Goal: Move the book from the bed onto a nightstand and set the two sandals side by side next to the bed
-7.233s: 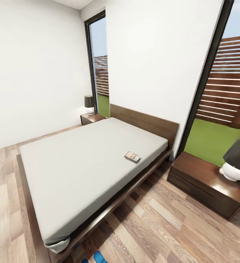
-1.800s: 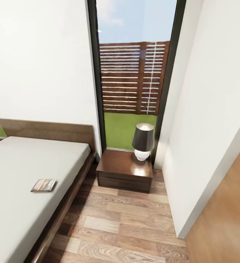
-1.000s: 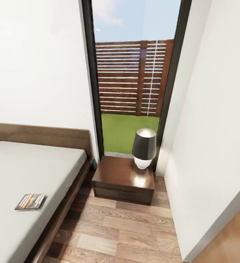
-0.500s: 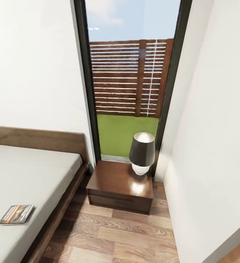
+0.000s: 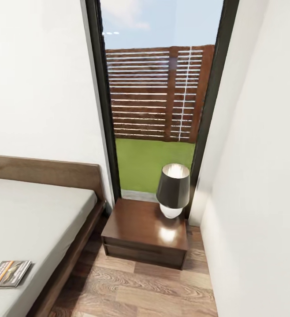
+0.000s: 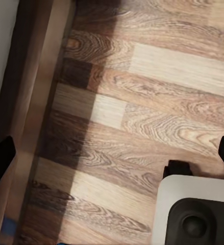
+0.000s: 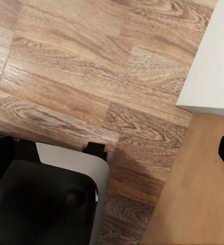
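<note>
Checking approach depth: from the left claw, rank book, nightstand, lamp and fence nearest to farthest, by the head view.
1. book, on the bed, left.
2. nightstand, ahead, beside the bed.
3. lamp, on its back right corner.
4. fence, outside, beyond the window.

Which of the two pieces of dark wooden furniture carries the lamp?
The nightstand below the window; the lamp stands on it. The bed carries the book.
</note>
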